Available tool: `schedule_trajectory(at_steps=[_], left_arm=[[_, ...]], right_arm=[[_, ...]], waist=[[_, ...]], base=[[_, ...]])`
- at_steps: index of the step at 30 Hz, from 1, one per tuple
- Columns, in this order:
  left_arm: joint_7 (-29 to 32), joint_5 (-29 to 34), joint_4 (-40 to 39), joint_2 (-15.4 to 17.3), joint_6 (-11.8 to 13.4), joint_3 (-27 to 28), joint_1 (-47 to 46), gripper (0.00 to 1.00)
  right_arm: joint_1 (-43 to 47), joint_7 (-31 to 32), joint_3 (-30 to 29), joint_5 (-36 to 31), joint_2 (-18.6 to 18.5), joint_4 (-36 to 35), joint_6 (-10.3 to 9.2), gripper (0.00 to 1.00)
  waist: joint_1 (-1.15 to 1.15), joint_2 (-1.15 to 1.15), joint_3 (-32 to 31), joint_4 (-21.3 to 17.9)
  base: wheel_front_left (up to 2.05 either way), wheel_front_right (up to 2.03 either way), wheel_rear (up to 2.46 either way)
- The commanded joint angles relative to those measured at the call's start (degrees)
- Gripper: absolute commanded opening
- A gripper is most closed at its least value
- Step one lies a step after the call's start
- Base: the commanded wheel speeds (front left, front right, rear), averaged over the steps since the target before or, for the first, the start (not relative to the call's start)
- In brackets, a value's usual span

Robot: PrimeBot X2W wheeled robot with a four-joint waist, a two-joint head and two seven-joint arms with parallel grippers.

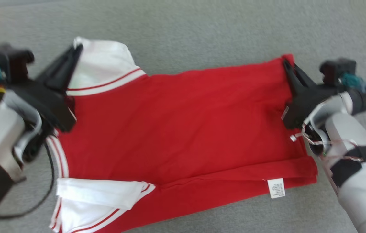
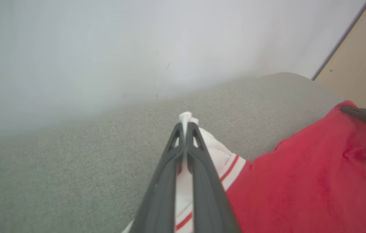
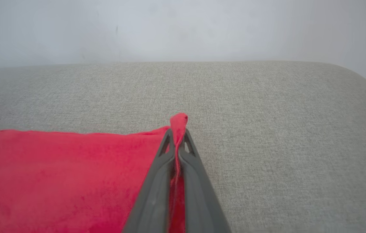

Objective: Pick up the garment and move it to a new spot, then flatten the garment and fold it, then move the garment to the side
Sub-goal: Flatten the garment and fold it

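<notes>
A white care tag (image 1: 276, 188) is sewn on the red garment (image 1: 176, 123), at the hem edge nearest the robot. It has several lines of small grey print, too blurred to read. No brand or other writing is visible on the cloth.

The garment lies spread on a grey woven fabric surface (image 1: 202, 29), lengthwise across the head view, with the tag near its right end. It is bright red with two white sleeves. One sleeve (image 1: 105, 64) is at the far corner from the tag. The other (image 1: 95, 194) is at the opposite end of the tag's own edge, folded over itself. Red and white striped bands run where the sleeves join the body. Just beyond the tag, a strip of the red cloth is folded over in a long crease.

The left tool (image 1: 76, 48) is pressed together on the tip of the far white sleeve. In the left wrist view a nub of white cloth pokes out between the tips of the left tool (image 2: 186, 124).

The right tool (image 1: 287, 63) is on the tag's end of the garment, at the corner across from the tag. It is pinching the red hem corner. In the right wrist view a red point of cloth stands up between the closed tips of the right tool (image 3: 178, 129).
</notes>
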Motion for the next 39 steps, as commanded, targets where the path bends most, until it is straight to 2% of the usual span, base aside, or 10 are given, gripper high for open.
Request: schedule_trajectory(at_steps=[1, 9, 15, 21, 28, 31, 32, 33, 34, 39], left_arm=[[-0.4, -0.5, -0.4, 0.1, 0.3, 0.1, 1.0, 0.0], [-2.9, 0.3, -13.3, 2.0, 5.9, 5.2, 13.0, 0.0], [-2.9, 5.6, -23.8, -0.8, 10.1, 14.3, 26.4, 0.0], [-2.9, 10.1, -27.7, -3.6, 11.1, 19.2, 38.0, 0.0], [-2.9, 12.5, -28.4, -8.0, 10.0, 25.6, 50.0, 0.0], [-3.0, 13.8, -27.3, -9.4, 9.4, 26.6, 52.8, 0.0], [-3.0, 14.2, -26.8, -10.2, 9.3, 27.3, 53.5, 0.09], [-3.0, 14.6, -26.4, -10.8, 9.3, 28.1, 54.4, 0.32], [-3.0, 15.2, -25.9, -11.2, 9.1, 28.6, 55.0, 1.0], [-3.0, 18.6, -24.6, -14.7, 8.0, 33.9, 57.8, 1.0]], right_arm=[[0.8, -0.3, 0.0, 0.2, -0.6, 0.0, -0.13, 0.0], [6.7, -5.8, 0.0, 0.6, -2.9, -0.6, -0.14, 0.0], [10.9, -8.4, -1.8, 1.8, -3.9, -0.5, -0.14, 0.0], [14.9, -9.3, -3.2, 3.0, -4.7, -1.5, -0.14, 0.0], [20.9, -9.7, -4.6, 3.8, -5.2, -5.0, -0.14, 0.0], [22.8, -9.7, -5.1, 3.8, -5.3, -6.3, -0.14, 1.0], [23.6, -9.7, -5.4, 4.0, -5.3, -6.9, -0.14, 1.0], [24.3, -9.7, -5.8, 4.2, -5.2, -7.5, -0.14, 1.0], [24.9, -9.7, -6.0, 4.3, -5.2, -8.2, -0.14, 1.0], [28.9, -9.7, -7.9, 4.3, -5.5, -13.3, -0.14, 1.0]], waist=[[0.01, 0.01, -2.3, 2.4], [0.01, 0.01, -4.4, 4.6], [0.01, 0.01, -6.4, 6.0], [0.01, 0.01, -7.8, 6.4], [0.01, 0.01, -9.8, 6.5], [0.01, 0.01, -10.5, 6.5], [0.01, 0.01, -10.8, 6.6], [0.01, 0.01, -11.0, 6.7], [0.01, 0.01, -11.2, 6.7], [0.01, 0.01, -12.4, 6.8]], base=[[0.0, 0.0, 0.0], [0.0, 0.0, 0.0], [0.0, 0.0, 0.0], [0.0, 0.0, 0.0], [0.0, 0.0, 0.0], [0.0, 0.0, 0.0], [0.0, 0.0, 0.0], [0.0, 0.0, 0.0], [0.0, 0.0, 0.0], [0.0, 0.0, 0.0]])
